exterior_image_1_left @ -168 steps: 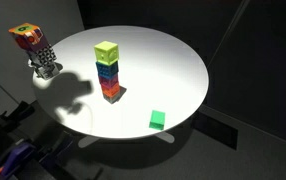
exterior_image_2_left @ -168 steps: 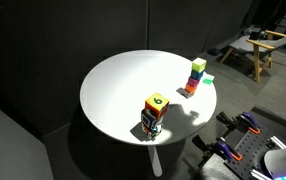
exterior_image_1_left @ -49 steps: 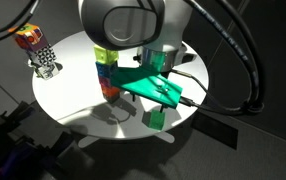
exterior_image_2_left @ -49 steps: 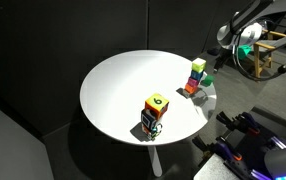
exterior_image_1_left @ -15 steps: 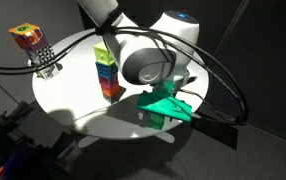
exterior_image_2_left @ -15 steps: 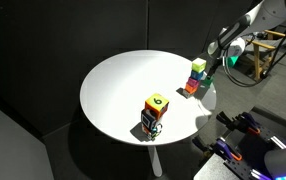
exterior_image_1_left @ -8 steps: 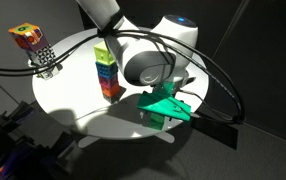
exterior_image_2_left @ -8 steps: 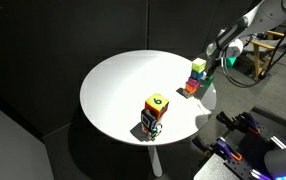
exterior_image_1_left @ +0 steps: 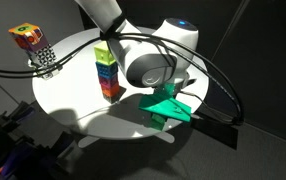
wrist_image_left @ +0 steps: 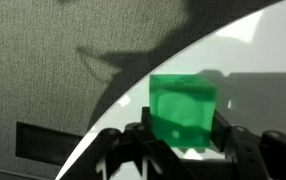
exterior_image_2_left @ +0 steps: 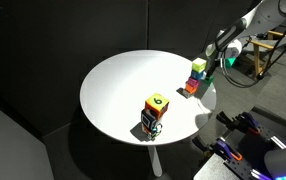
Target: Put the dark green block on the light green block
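The dark green block (wrist_image_left: 183, 108) rests on the white table near its rim and fills the middle of the wrist view. My gripper (wrist_image_left: 183, 128) stands over it, with the black fingers (wrist_image_left: 144, 132) at its two sides, still closing. In an exterior view the gripper (exterior_image_1_left: 162, 116) is low at the table's near edge, and the block (exterior_image_1_left: 159, 123) shows just beneath it. The light green block (exterior_image_1_left: 105, 51) tops a tall stack of coloured cubes further in on the table. It also appears in the opposite exterior view as the light green block (exterior_image_2_left: 199, 66).
The round white table (exterior_image_1_left: 73, 90) ends in a drop to dark carpet right beside the dark green block. A multicoloured cube on black-and-white patterned blocks (exterior_image_1_left: 33, 45) sits at the far rim. The arm and its cables (exterior_image_1_left: 218, 85) hang over the table's side.
The fingers are closing in on the dark green block. The arm has moved far across and down, and the block is still on the table.
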{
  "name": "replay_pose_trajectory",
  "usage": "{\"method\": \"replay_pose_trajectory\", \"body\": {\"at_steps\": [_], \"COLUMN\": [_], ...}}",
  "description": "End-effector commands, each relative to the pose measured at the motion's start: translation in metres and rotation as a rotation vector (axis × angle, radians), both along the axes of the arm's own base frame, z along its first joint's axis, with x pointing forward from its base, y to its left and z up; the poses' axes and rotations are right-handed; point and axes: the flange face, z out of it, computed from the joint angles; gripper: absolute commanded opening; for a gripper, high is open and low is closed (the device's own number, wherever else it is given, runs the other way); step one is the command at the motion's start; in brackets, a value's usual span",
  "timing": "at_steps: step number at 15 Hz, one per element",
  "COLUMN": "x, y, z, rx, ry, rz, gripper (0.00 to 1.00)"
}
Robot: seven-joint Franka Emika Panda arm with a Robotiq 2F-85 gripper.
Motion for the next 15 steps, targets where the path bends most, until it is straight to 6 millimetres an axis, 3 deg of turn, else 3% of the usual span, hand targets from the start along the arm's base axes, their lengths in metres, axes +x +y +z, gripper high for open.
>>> {"method": "replay_pose_trajectory", "body": {"at_steps": [1,15], "x": [0.003,-0.002], "y": [-0.006,-0.012], "z": [0.004,0.066], "rx": [-0.020,-0.066], "ry": [0.015,0.080], "rz": [-0.051,-0.308], "gripper": [0.31,0.29]}}
